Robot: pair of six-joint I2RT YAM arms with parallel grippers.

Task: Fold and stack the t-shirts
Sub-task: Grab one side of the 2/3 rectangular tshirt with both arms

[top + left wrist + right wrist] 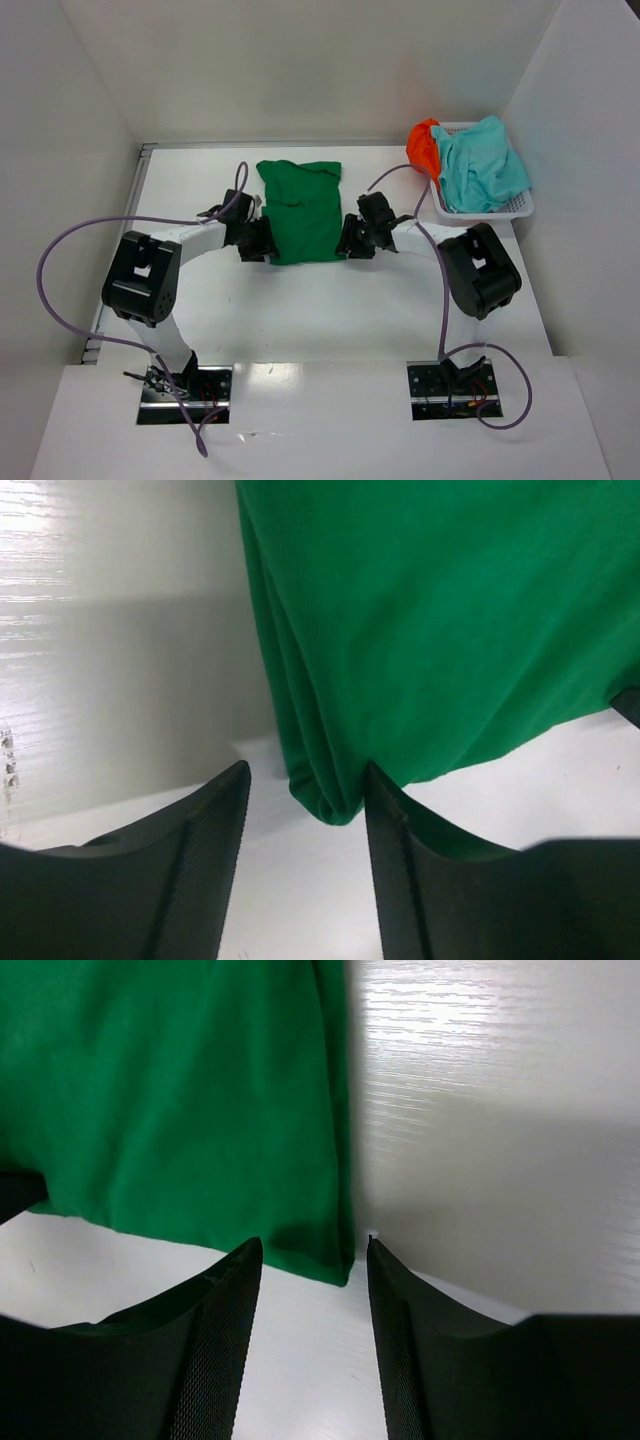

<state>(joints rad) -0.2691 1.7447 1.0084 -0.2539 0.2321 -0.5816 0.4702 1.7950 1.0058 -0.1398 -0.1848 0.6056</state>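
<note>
1. Setting: white table [300,320], boxed in by plain white walls.
2. Left gripper [262,240] [305,775]: down at table level, fingers parted to a middling gap, clamping nothing.
3. Right gripper [350,238] [313,1245]: same height, facing the left one, fingers likewise parted, holding nothing.
4. Dark green t-shirt [300,210] [450,630] [170,1100]: folded to a rectangle and lying flat between the two grippers. One near corner pokes into each gripper's gap, close against one finger.
5. White mesh basket [520,208]: beyond the right gripper and out to its right, well apart.
6. Teal t-shirt [485,165]: crumpled in the basket.
7. Orange t-shirt [424,148]: bunched over the basket rim nearest the right gripper.
</note>
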